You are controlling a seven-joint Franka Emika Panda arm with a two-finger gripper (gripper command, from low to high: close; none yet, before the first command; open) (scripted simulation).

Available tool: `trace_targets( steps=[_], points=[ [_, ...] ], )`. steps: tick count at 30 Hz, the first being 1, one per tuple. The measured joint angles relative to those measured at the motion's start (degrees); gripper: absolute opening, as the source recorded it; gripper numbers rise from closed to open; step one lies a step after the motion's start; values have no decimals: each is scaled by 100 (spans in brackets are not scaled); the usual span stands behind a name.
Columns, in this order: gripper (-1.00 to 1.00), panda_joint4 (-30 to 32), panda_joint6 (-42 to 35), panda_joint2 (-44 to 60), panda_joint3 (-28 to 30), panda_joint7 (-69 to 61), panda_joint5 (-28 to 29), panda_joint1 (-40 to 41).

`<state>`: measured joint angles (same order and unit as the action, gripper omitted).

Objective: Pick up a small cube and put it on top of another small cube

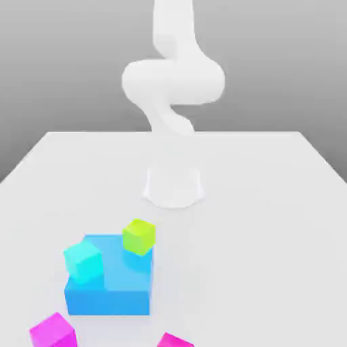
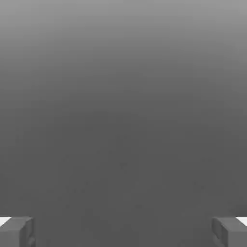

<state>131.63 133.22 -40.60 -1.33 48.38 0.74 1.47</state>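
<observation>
My pick target, the magenta cube (image 1: 52,331), sits on the white table (image 1: 271,203) at the near edge of the exterior view, toward that view's left. A second magenta cube (image 1: 175,341) lies further toward that view's right, cut off by the frame. The lime cube (image 1: 139,236) I have to stack onto rests on the far corner of the big blue block (image 1: 108,278), on the exterior view's right side of it, with a cyan cube (image 1: 83,261) on the same block close beside it.

In the hand view my gripper (image 2: 123,231) has its fingers (image 2: 17,231) spread wide with nothing between them, looking out at plain grey.

The arm (image 1: 173,81) rises well behind the cubes, so nothing is started. I judge the risks come later: the landing spot is raised and small, so an off-centre release could tip the magenta cube off. The cyan cube stands close enough that wide fingers might nudge it or the lime one during placement.
</observation>
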Motion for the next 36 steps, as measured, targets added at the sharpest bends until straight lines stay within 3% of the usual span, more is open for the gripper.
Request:
trace_targets(
  steps=[19,29,33,34,36],
  points=[
    [0,-118,1093,3983,-560,2031,698,631],
    [0,-166,1710,5999,-545,2682,486,598],
    [0,-309,2283,6827,-430,2814,568,506],
    [-100,-343,2415,6997,-393,2836,595,475],
    [-100,-343,2416,6997,-393,2836,595,475]
  ],
)
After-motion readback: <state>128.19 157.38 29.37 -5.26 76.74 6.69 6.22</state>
